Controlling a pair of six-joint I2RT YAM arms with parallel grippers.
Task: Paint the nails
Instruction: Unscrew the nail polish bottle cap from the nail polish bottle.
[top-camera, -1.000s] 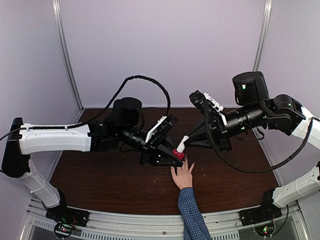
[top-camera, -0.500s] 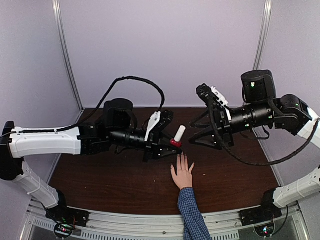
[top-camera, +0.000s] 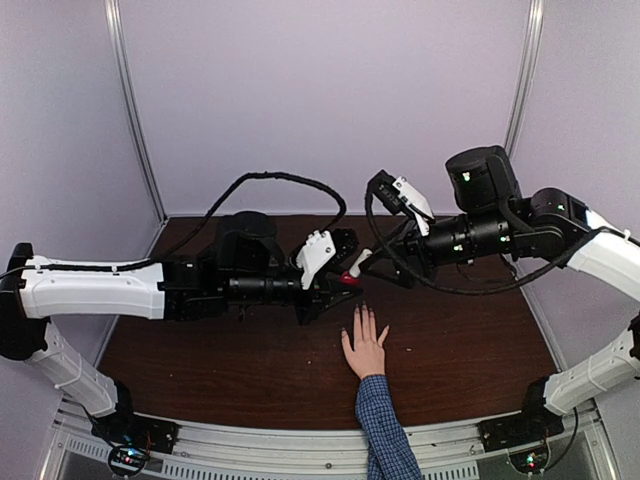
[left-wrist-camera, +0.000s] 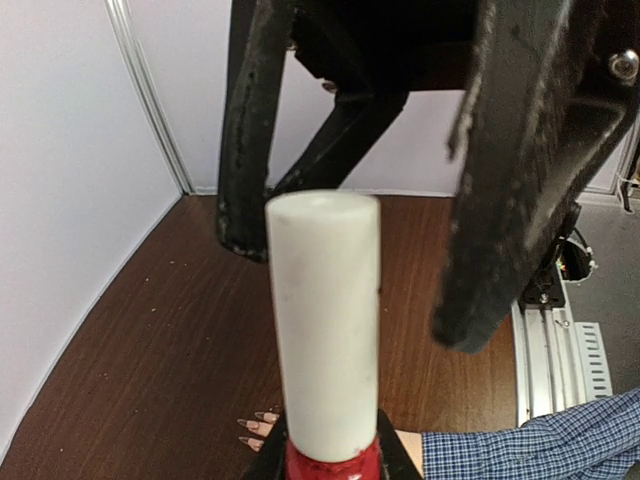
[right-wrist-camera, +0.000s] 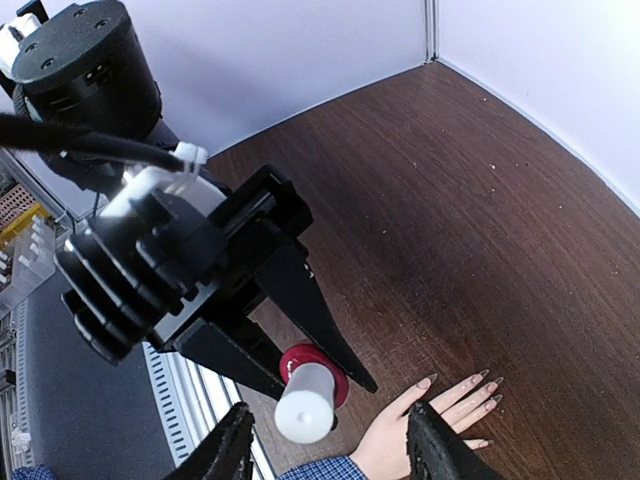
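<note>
One hand (top-camera: 366, 349) in a blue checked sleeve (top-camera: 385, 436) is laid palm down on the brown table (top-camera: 200, 350), near the front edge and between the two arms, with the fingers spread and pointing toward the back wall. The nails (right-wrist-camera: 485, 385) are seen at the fingertips; in the right wrist view they look long and pale to brownish, and their exact colour cannot be told. In the left wrist view three of them (left-wrist-camera: 256, 427) are visible beside the bottle.

One small red bottle (top-camera: 348, 278) with a white cap (left-wrist-camera: 325, 330) is held above the table, just behind the fingertips. The left gripper (top-camera: 340, 285) is closed on the red base of this bottle, with the cap pointed up and toward the right arm. The right gripper (top-camera: 372, 262) is spread wide, its two black fingers (left-wrist-camera: 505, 170) standing on either side of the cap without touching it. The view from above onto the bottle is partly blocked by both grippers, and a black cable (top-camera: 270, 180) loops over the left arm. Two arms, one bottle and one hand are counted.
</note>
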